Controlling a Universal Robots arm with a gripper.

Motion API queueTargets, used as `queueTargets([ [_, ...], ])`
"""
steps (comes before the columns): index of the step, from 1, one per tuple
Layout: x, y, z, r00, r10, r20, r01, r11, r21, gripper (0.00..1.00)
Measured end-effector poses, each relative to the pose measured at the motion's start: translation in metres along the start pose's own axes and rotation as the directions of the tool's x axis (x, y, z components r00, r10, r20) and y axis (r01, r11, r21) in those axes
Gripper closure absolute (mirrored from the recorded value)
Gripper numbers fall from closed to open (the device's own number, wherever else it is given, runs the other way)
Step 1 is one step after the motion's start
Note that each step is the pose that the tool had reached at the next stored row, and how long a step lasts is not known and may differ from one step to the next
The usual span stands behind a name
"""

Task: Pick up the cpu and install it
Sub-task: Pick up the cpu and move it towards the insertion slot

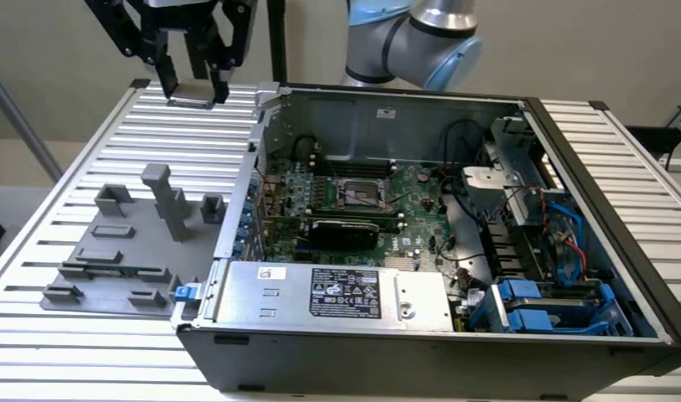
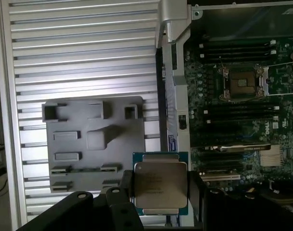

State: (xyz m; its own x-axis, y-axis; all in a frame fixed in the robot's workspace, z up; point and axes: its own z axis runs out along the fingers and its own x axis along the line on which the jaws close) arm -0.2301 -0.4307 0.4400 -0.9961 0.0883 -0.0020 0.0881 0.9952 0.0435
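**Carry step: cpu held in the pincer, outside the computer case**
The pincer point(image 1: 195, 90) clamps the cpu point(image 2: 160, 188) by its edges, flat, in the air over the table point(image 1: 83, 343), off the computer case's point(image 1: 430, 356) far corner on the exterior view's left. The pick looks done. Installing, I judge, calls for squaring the chip level over the socket point(image 1: 357, 194) inside the case.

Slatted aluminium table point(image 1: 95, 356), grey fixture plate point(image 1: 139, 251) lying on it, open computer case point(image 1: 430, 368) beside it
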Motion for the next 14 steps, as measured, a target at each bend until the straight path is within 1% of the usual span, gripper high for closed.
queueTargets([
  [4,-0.018,0.0029,0.0002,1.0000,0.000,0.0000,0.000,1.0000,0.0000,0.45],
  [7,-0.031,0.0070,0.0004,1.0000,0.000,0.0000,0.000,1.0000,0.0001,0.45],
  [11,-0.048,0.0149,0.0013,1.0000,0.000,0.0000,0.000,1.0000,0.0000,0.45],
  [14,-0.059,0.0228,0.0032,1.0000,0.000,0.0000,0.000,1.0000,0.0000,0.45],
])
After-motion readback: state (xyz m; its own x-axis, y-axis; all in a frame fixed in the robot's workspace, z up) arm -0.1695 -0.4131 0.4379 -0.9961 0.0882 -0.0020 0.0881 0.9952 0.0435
